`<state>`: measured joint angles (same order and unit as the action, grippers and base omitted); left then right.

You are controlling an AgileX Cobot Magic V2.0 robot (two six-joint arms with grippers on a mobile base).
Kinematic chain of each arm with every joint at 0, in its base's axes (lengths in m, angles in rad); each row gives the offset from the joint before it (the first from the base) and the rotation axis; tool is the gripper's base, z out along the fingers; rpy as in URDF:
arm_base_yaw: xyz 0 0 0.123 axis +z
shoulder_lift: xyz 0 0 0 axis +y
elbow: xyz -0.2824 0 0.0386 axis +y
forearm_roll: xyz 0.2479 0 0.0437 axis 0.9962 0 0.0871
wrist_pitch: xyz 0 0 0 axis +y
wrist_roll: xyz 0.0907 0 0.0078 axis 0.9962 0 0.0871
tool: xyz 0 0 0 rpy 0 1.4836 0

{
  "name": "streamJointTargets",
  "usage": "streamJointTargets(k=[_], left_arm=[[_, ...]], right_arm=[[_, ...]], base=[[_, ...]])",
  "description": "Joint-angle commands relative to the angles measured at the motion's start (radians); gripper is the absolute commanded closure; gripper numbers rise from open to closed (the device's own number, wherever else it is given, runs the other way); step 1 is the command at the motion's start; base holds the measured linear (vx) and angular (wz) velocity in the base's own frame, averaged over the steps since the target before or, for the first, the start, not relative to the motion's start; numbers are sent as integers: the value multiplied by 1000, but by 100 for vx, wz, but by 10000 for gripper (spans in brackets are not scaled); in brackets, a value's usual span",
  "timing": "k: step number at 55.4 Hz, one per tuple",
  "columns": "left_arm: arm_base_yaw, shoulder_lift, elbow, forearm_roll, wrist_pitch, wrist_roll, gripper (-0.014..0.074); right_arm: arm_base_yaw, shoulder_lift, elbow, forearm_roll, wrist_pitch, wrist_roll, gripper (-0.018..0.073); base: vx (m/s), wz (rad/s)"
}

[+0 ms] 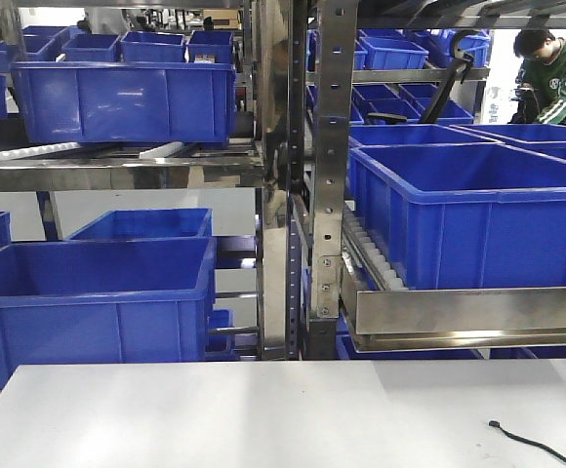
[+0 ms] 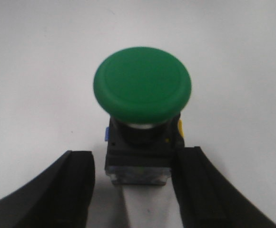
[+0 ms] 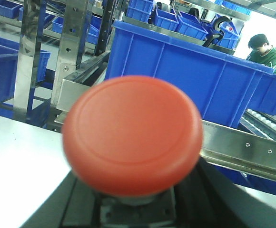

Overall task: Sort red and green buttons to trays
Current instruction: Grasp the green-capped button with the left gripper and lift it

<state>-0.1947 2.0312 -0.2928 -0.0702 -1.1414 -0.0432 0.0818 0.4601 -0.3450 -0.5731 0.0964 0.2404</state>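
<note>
In the left wrist view the green button (image 2: 142,85) sits on the white table on its dark boxy body. My left gripper (image 2: 137,159) straddles that body, open: the right finger (image 2: 200,185) lies against it, while a strip of table shows between it and the left finger (image 2: 76,185). The middle of the right wrist view is taken up by the red button (image 3: 132,135), close and blurred. My right gripper (image 3: 138,206) is shut on its dark body and faces the shelving. Neither tray is in view. The front view shows no gripper and no button.
Metal racks (image 1: 322,146) holding deep blue crates (image 1: 468,214) stand behind the white table (image 1: 263,409). A thin black cable (image 1: 537,447) lies at the table's front right. A person in green (image 1: 556,78) sits far back on the right.
</note>
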Motion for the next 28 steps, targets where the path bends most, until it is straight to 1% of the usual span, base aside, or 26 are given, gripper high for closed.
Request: streamJointTargets(k=[1,7,28], left_arm=[[-2,-31,-29,-34,-183,-11,71],[-2,-31,-66,-34,-118,-11,52],[-2,-31,-228,-38,106,-11,51]], right_arm=[[-2,11,-30,-12,-79,-8,568],[-2,11,-30,-12,-79,-8,568],[-2,11,-30,-7,-79,-6,568]], base=[[0,0],[0,0],[0,0]])
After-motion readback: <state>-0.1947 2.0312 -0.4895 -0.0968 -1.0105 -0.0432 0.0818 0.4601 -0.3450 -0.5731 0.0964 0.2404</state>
